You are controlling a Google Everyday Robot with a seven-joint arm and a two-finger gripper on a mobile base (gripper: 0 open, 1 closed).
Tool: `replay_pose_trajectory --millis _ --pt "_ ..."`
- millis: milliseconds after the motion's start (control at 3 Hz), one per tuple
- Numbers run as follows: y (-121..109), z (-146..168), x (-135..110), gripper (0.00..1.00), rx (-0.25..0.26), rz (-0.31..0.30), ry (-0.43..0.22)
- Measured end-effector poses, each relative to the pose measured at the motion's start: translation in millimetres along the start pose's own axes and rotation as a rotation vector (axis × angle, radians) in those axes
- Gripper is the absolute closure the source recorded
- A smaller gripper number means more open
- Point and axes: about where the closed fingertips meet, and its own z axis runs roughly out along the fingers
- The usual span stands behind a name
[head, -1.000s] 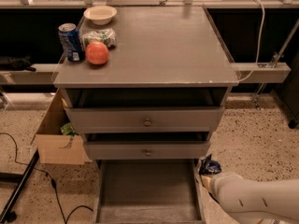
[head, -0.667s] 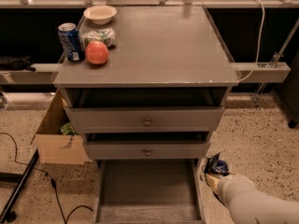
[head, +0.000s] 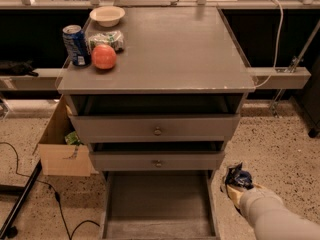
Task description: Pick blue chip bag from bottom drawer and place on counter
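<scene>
The blue chip bag (head: 237, 176), dark and crumpled with white edges, hangs to the right of the cabinet, above the speckled floor. My gripper (head: 235, 188) comes in from the bottom right on a pale arm and is shut on the bag's lower end. The bottom drawer (head: 157, 200) is pulled out and its grey floor shows nothing in it. The counter (head: 170, 49) is the flat grey top above, well above the gripper and to its left.
On the counter's left side stand a blue soda can (head: 76, 45), a white bowl (head: 107, 16), a green-and-white packet (head: 107, 38) and a red round fruit (head: 104, 57). The two upper drawers stand slightly open. A cardboard box (head: 61, 149) and cables lie left of the cabinet.
My gripper has moved a little to the right with the chip bag, further out from the drawer's side. The drawers and the counter objects are unchanged.
</scene>
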Motion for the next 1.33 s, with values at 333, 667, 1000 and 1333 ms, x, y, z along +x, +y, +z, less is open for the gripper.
replay_pose_trajectory --millis 333,667,1000,1333 --pt "-33.0 -52.6 -23.9 1.00 0.052 0.016 -0.093" --pt "-32.2 -49.6 -20.6 1.00 0.052 0.007 -0.082" --pt "-26.2 -44.0 -13.1 1.00 0.045 -0.007 -0.070" --pt "-23.8 -69.2 -26.9 1.00 0.049 -0.025 -0.127"
